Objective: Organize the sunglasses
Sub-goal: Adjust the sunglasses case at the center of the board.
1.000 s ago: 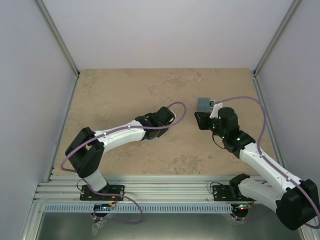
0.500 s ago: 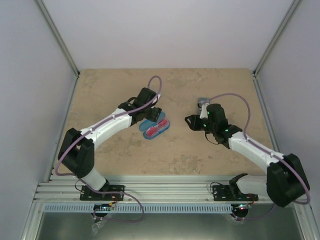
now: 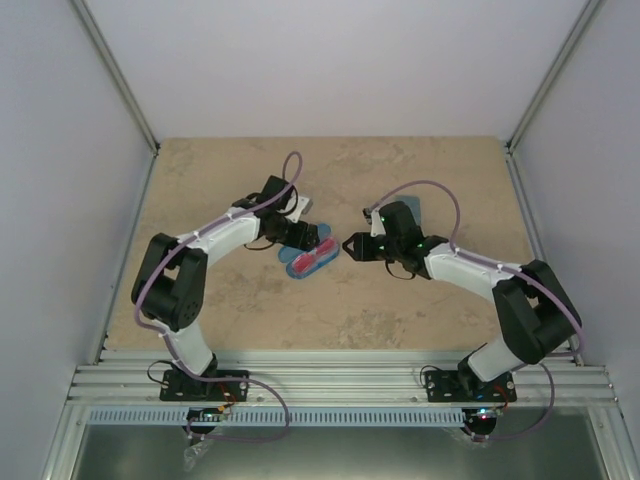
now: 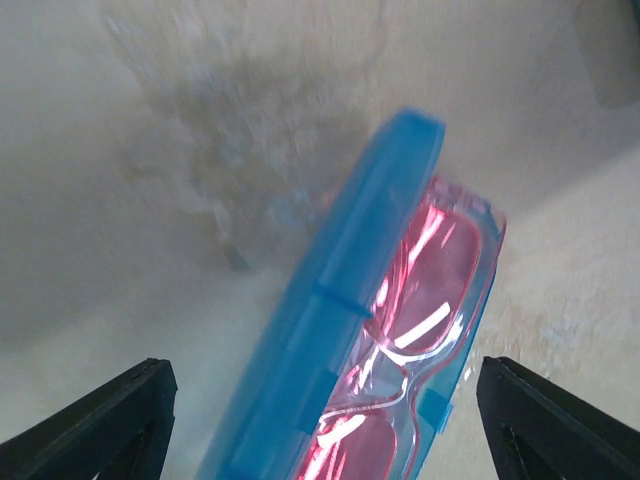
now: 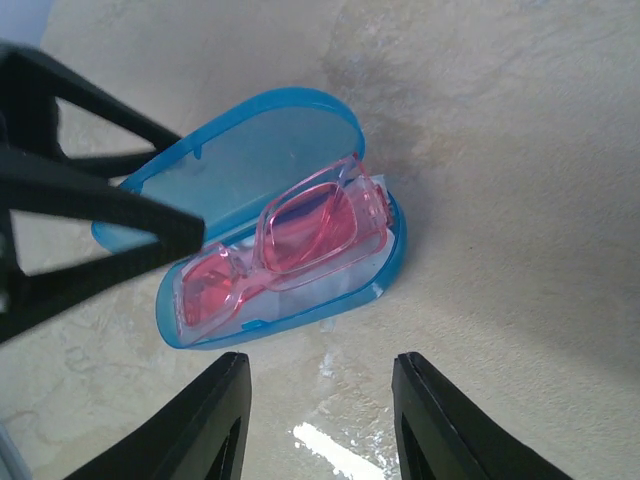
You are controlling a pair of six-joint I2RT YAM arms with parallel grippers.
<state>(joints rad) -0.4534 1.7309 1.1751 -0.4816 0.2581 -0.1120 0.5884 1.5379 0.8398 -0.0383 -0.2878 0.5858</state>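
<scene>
Mid-worktop squeeze: an open glossy blue oval case, with red translucent plastic sunglasses in its tray, blocks the middle of the tan stone-look worktop. Its raised lid faces the left end effector. The right end effector closes in from the opposite side. Both have their jaws spread, leaving narrow gaps around the case. A pale blue cloth lies just beyond. Bare surface runs along the far, near and left edges, and white walls shut in three sides.

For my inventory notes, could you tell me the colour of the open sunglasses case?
The case is translucent blue, clearest in the right wrist view.
</scene>
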